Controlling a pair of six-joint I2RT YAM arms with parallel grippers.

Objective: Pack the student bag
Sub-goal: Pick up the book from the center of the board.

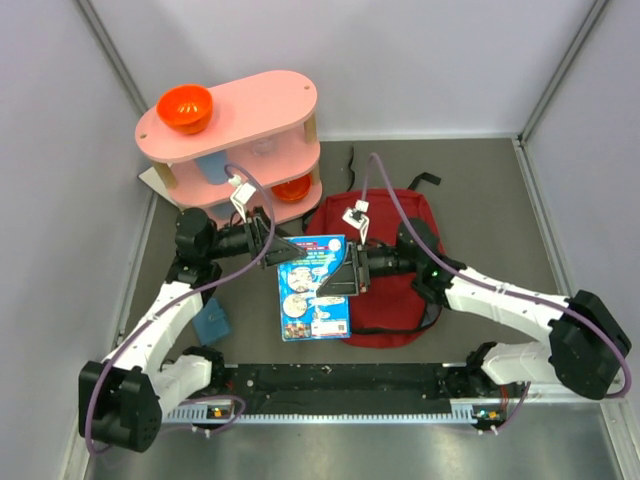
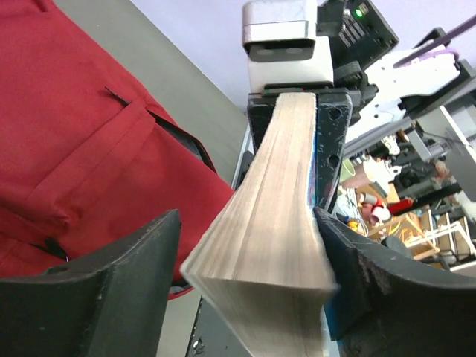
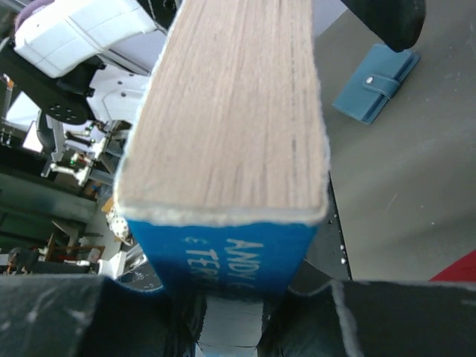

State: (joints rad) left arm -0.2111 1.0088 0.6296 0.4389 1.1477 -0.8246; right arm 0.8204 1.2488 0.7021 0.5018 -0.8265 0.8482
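Note:
The student bag (image 1: 395, 305) is a dark red backpack lying flat at the middle right, black straps at its far end; it also shows in the left wrist view (image 2: 74, 134). A thick blue paperback book (image 1: 312, 290) is held above the bag's left edge, cover up. My right gripper (image 1: 350, 272) is shut on the book at its spine end (image 3: 238, 245). My left gripper (image 1: 283, 250) is open around the book's far corner: the page block (image 2: 268, 216) lies against one finger (image 2: 372, 290), and the other finger (image 2: 111, 290) stands apart from it.
A pink three-tier shelf (image 1: 250, 120) with an orange bowl (image 1: 185, 108) on top stands at the back left. A small blue wallet (image 1: 212, 320) lies on the table at the left, also in the right wrist view (image 3: 375, 82). Grey walls enclose the table.

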